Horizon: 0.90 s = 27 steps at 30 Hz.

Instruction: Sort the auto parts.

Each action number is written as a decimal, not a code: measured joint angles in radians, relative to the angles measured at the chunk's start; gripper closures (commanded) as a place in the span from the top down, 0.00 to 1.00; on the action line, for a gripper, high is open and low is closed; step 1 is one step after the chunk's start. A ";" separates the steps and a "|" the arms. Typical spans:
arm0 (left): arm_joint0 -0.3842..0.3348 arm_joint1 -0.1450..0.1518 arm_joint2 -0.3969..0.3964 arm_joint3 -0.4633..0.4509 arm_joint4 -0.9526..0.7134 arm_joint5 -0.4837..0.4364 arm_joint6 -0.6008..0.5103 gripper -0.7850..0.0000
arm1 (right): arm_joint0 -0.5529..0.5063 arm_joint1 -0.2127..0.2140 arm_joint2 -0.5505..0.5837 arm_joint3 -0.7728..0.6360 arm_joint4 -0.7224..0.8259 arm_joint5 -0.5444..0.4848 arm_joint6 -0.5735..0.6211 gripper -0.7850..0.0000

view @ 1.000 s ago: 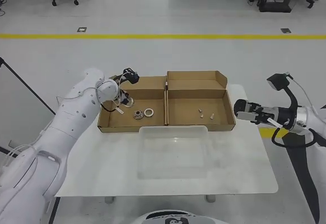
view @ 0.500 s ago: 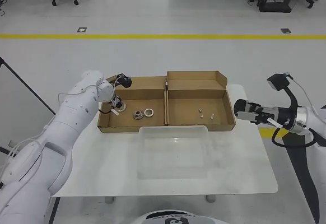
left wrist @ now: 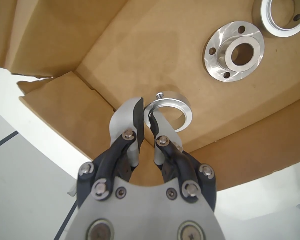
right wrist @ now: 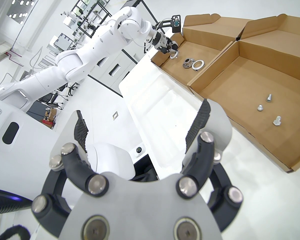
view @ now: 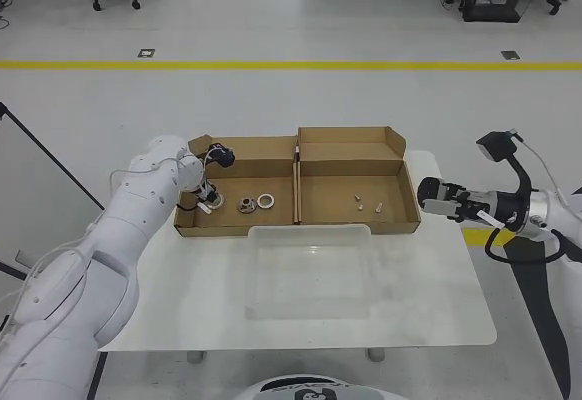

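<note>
Top view: left gripper (view: 209, 204) hangs inside the left box (view: 261, 150); right gripper (view: 429, 197) waits well apart from that box, spread wide and empty.

Left wrist view: its claw pinches the collar ring (left wrist: 168, 111) by the wall, one tip inside and one outside, a secure hold for lowering.

Right wrist view: the ring dangles tilted, seemingly just above the box floor.

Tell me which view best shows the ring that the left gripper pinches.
Left wrist view: the ring is close, its wall pinched by the left gripper. Top view and right wrist view show it tiny.
</note>
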State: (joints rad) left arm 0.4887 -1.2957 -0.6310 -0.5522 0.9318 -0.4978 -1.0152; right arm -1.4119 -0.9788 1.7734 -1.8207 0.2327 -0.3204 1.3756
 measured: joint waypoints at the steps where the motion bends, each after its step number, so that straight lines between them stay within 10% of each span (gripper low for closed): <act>1: -0.003 -0.003 0.002 0.008 -0.001 -0.005 -0.001 0.00 | 0.000 0.000 0.000 0.000 0.000 0.000 0.000 1.00; 2: -0.005 -0.006 0.003 0.014 -0.003 -0.009 -0.002 0.25 | 0.000 0.000 0.000 0.000 0.000 0.000 0.000 1.00; 5: -0.012 -0.014 0.005 0.034 -0.014 -0.021 -0.008 0.52 | 0.000 0.000 0.000 0.000 0.000 0.000 0.000 1.00; 8: -0.018 -0.023 0.006 0.054 -0.025 -0.033 -0.008 1.00 | 0.000 0.000 0.000 0.000 0.000 0.000 0.000 1.00; 18: -0.064 -0.039 -0.019 0.061 -0.072 -0.021 0.052 1.00 | 0.000 0.000 0.000 0.000 0.000 0.000 0.000 1.00; 27: -0.051 0.006 -0.117 -0.162 -0.156 -0.079 0.103 1.00 | 0.000 0.000 0.000 0.000 0.000 0.000 0.000 1.00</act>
State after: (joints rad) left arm 0.4377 -1.2897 -0.7481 -0.7139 0.7756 -0.5772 -0.9120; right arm -1.4119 -0.9788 1.7734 -1.8207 0.2327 -0.3204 1.3756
